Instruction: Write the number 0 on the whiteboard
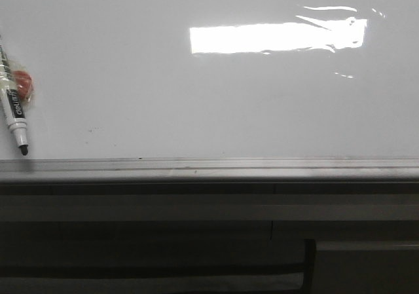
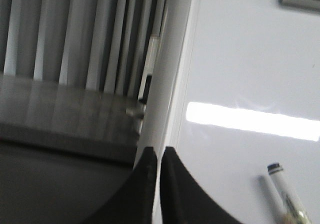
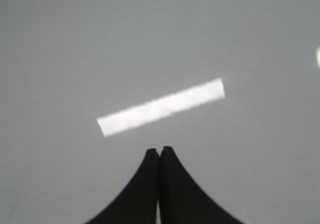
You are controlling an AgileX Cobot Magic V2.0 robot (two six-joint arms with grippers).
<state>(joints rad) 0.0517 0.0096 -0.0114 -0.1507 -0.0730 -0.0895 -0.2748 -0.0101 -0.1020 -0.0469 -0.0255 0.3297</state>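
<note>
Lying at the far left edge of the whiteboard (image 1: 196, 110), the marker (image 1: 13, 107) runs lengthwise away from the robot, uncapped tip toward the near rim, nearer the left tool (image 2: 159, 151). Both tools, right (image 3: 160, 150) included, are closed and empty. No 0 drawn. Label reads "deli".

The whiteboard (image 1: 196, 104) is glossy white, with a bright white rectangular reflection in the upper right of the front view and a pale grey metal rim along its lower edge. At the far left lies a marker pen (image 1: 13, 107) with a white barrel, black lettering and a black tip; beside it sits a small orange-red blob (image 1: 23, 82). The ledges (image 1: 196, 241) across the bottom are dark grey. Both the left gripper (image 2: 160, 154) and the right gripper (image 3: 160, 153) have black fingers.
</note>
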